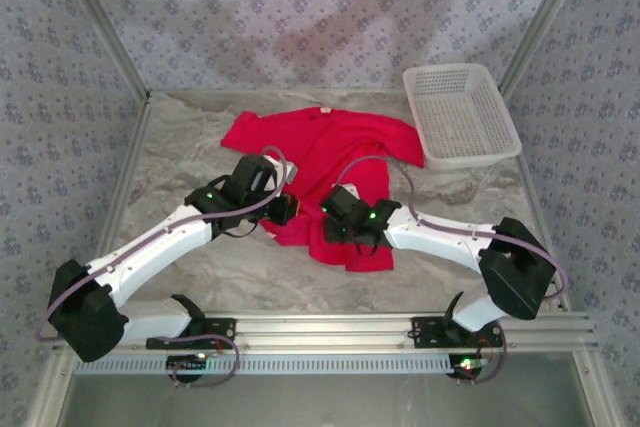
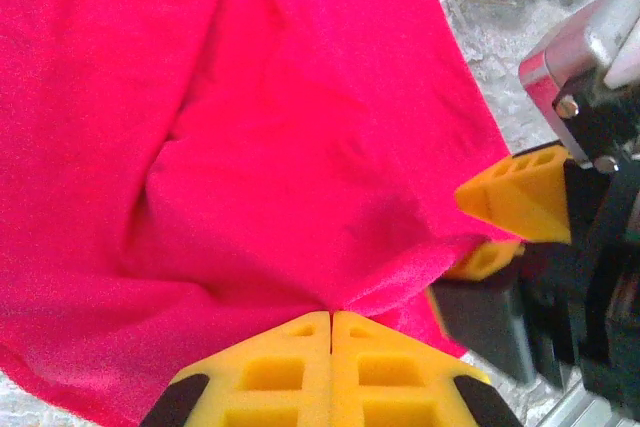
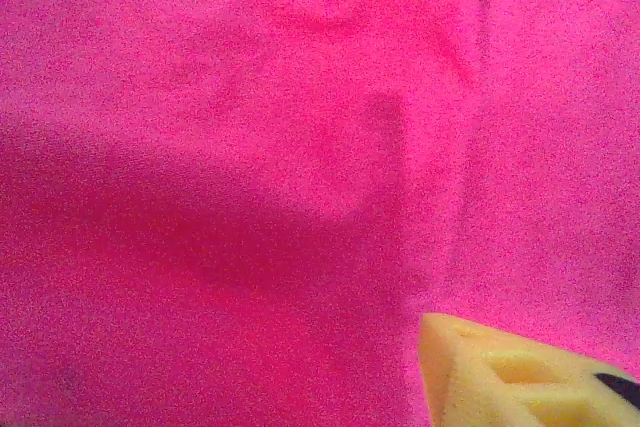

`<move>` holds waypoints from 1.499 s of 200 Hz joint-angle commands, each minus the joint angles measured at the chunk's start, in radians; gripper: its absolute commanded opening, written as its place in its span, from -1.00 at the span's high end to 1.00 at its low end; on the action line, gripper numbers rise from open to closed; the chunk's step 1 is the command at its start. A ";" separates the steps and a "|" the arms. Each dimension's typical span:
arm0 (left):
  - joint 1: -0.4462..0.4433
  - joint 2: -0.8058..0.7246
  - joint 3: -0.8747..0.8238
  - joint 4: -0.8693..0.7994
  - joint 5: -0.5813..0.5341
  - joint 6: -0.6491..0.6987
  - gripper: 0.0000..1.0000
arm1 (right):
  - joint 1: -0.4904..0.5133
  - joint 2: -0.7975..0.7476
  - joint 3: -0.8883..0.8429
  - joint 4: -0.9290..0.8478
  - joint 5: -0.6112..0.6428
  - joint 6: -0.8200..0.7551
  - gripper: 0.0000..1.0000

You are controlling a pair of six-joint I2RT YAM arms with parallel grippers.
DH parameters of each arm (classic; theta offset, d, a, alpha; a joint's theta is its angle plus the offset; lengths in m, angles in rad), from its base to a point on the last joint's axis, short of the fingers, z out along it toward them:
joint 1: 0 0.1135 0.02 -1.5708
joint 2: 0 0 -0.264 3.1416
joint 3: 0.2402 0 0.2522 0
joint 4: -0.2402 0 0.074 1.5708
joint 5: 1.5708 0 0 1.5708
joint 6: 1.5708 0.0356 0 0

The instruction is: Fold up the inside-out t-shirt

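Note:
The inside-out t-shirt [image 1: 330, 152] is bright red and lies rumpled across the middle of the table, with a small white tag at its far edge. My left gripper [image 1: 287, 210] sits at the shirt's near left edge. Its yellow fingers [image 2: 300, 367] are pressed together and pinch a fold of the red cloth [image 2: 250, 147]. My right gripper [image 1: 336, 221] is just to its right, over the shirt's lower part. In the left wrist view the right gripper [image 2: 476, 239] has the cloth's edge between its two open yellow fingers. One finger [image 3: 500, 372] shows above the cloth [image 3: 250, 167]; the other shows just below it.
A white plastic mesh basket [image 1: 460, 115] stands at the back right, its near left corner close to the shirt's sleeve. Bare marbled tabletop [image 1: 180, 147] lies to the left and along the front. Patterned walls close off the sides and back.

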 commanded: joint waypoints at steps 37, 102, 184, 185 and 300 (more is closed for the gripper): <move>0.021 -0.047 0.029 -0.018 0.046 -0.015 1.00 | -0.018 -0.050 -0.087 0.065 0.030 0.022 0.11; 0.032 -0.047 0.017 -0.028 0.040 0.005 1.00 | -0.010 -0.010 -0.046 0.042 0.014 0.006 1.00; -0.116 -0.127 -0.159 0.268 0.010 0.331 -0.55 | -0.093 -0.250 0.037 -0.053 -0.107 -0.118 1.00; -0.121 -0.126 -0.162 0.275 0.009 0.335 -0.57 | -0.093 -0.251 0.037 -0.053 -0.108 -0.117 1.00; -0.206 0.238 -0.179 0.597 -0.199 0.353 -0.34 | -0.111 -0.391 -0.008 -0.073 -0.092 -0.069 1.00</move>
